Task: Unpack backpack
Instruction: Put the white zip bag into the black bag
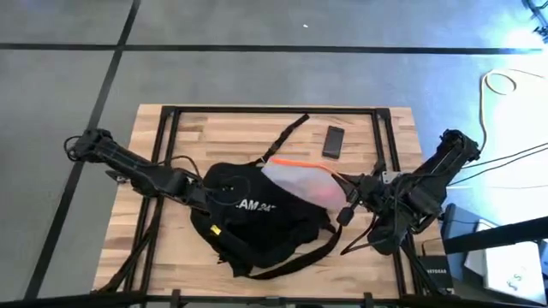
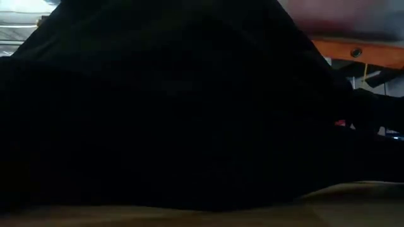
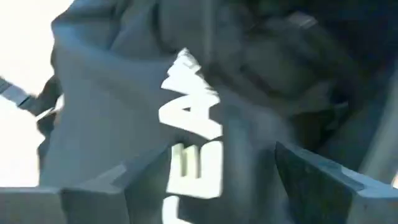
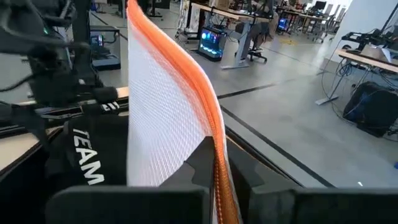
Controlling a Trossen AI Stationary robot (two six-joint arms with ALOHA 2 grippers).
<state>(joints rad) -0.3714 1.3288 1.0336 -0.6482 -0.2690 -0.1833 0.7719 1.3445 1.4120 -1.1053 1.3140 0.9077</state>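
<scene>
Extraction step is in hand: a translucent white mesh pouch with orange trim (image 1: 301, 180) is held by the right gripper (image 1: 346, 200), whose fingers are pinched on the orange edge in the right wrist view (image 4: 219, 163). The pouch lies half on top of the large black soft fabric backpack with white "TEAM" lettering (image 1: 248, 224), which sits at the middle of the slatted wooden table (image 1: 257, 128). The left gripper (image 1: 204, 195) is open above the backpack's left side, its fingers spread. 1 small dark flat rectangular device (image 1: 334, 141) lies on the table beyond the backpack. Judged next: the pouch needs drawing clear toward the right while the bag is held steady, then setting down on bare table.
</scene>
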